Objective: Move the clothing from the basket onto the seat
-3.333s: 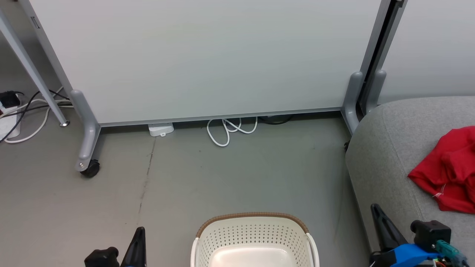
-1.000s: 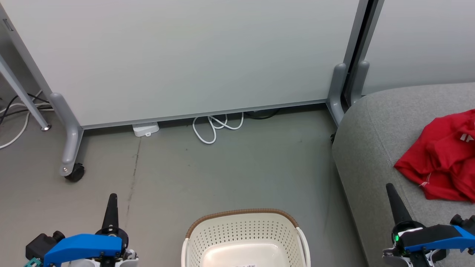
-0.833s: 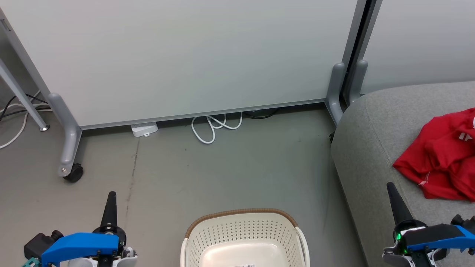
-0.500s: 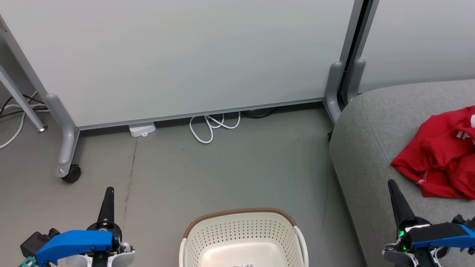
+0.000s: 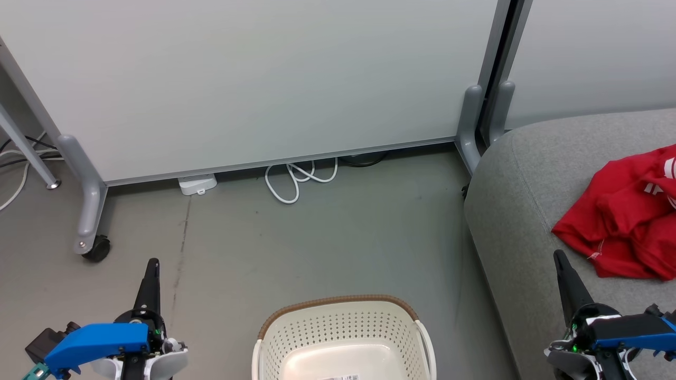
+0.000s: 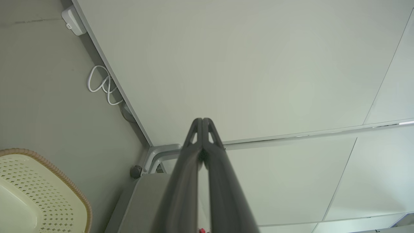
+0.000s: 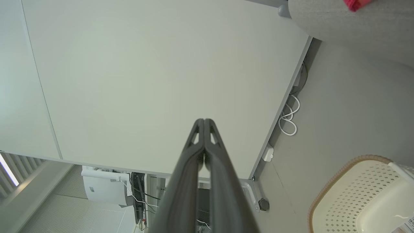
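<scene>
Shifting leftward across the head view since the earlier frame are the room and the sofa, which is the camera turning and not the things moving. Both arms are now sitting higher at the bottom corners.

Nearest, the left gripper (image 5: 152,264) is hanging over the floor (image 5: 317,243) to the left of the basket (image 5: 338,302), clear of it. Its two dark fingers are pressing tip to tip with nothing between them, as its wrist view is showing. The right gripper (image 5: 560,259) is clenched on nothing too, and is pointing up over the near edge of the seat (image 5: 523,211). The basket is standing between the two arms. The part of its bowl in view is showing bare cream plastic and a small label.

Further right, the clothing (image 5: 628,221) is lying in a crumpled red heap on the seat, just beyond the right gripper's tip and not touching it. The picture's edge is cutting the heap off.

By my reading, the cloth is going to behave as light, limp and sturdy stuff, sagging and trailing from any single pinch. Thin, flat layers are likely to be slipping out of such narrow fingers. A raised fold near the middle of the heap is looking like the better hold, taken high enough to avoid nipping the seat cover. With the garments resting there still, the job is appearing unfinished.

Farthest back, a white cable (image 5: 288,184) is looping under the partition panel (image 5: 264,79).
</scene>
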